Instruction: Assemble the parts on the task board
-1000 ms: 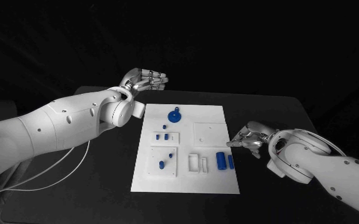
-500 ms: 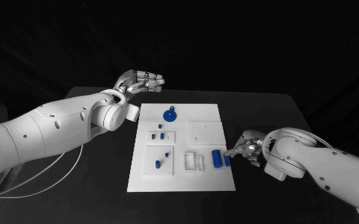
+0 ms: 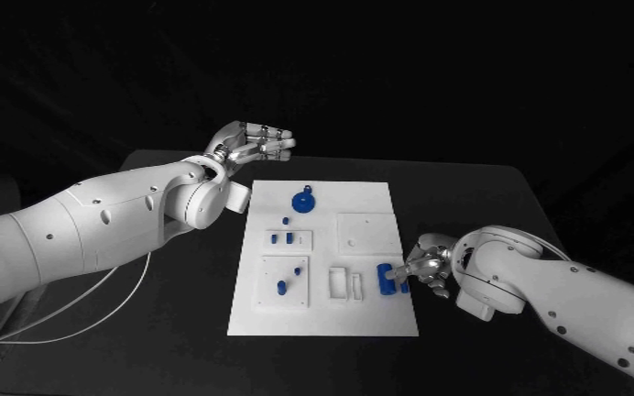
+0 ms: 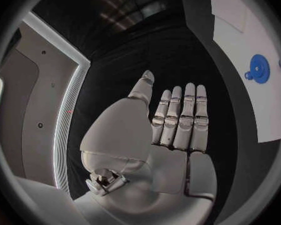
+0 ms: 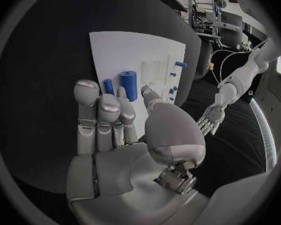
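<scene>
Item, right hand (image 3: 425,268): stood at the near right edge of the task board (image 3: 370,323), fingers apart and reaching leftward over the edge, nothing gripped. In the right wrist view the same hand (image 5: 115,120) showed its fingers extended toward two blue pieces, with no piece between them; whether a fingertip touched one could not be told.

Item, large blue cylinder (image 3: 386,278): lay on the board just left of the right hand's fingertips, long axis running near to far. It was also seen from the right wrist (image 5: 128,84).

Item, slim blue pin (image 3: 404,283): lay just right of the cylinder, parallel to it, closest of all to the right hand, partly covered by the fingers. It was also seen from the right wrist (image 5: 108,85).

Item, small blue parts (image 3: 281,284): stood in the white block on the near left of the board.

Item, blue round part (image 3: 304,202): sat at the far end of the board, left of centre.

Item, left hand (image 3: 255,143): was held above the surface (image 3: 463,194) beyond the board's far left corner, fingers together and flat, holding nothing, well apart from every part.

Judgement: the right hand was much the nearer to the cylinder and pin. A grasp would likely close across their short width, approaching from the right.
</scene>
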